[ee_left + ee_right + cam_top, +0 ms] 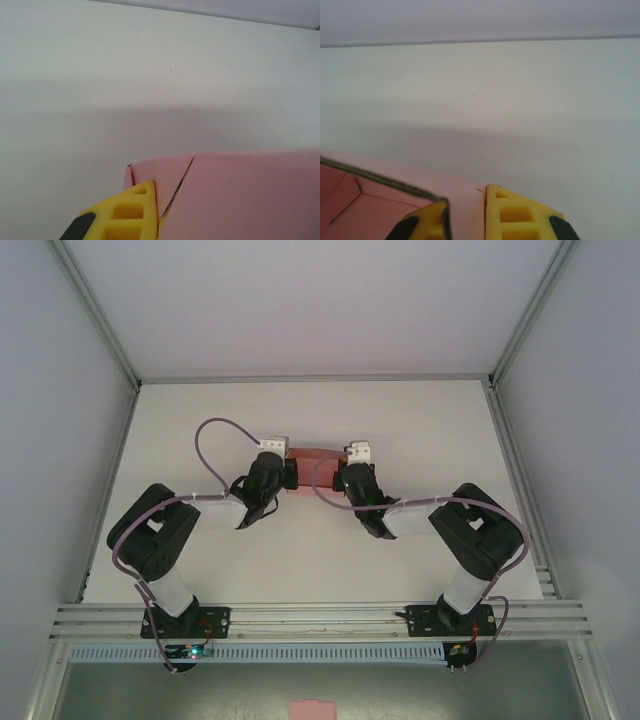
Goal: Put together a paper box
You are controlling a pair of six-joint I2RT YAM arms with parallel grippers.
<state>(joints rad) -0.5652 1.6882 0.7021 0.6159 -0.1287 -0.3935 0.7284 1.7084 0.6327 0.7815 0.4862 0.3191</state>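
Observation:
The pink paper box sits between my two grippers in the middle of the white table, toward the back. My left gripper is at its left end. In the left wrist view one yellow finger presses the outside of a pink wall; the other finger is hidden behind the card. My right gripper holds the right end. In the right wrist view both yellow fingers pinch a thin pink wall, with the box's open inside to the left.
An aluminium rail runs along the near edge by the arm bases. A small pink scrap lies below it, off the table. White enclosure walls stand on both sides and at the back.

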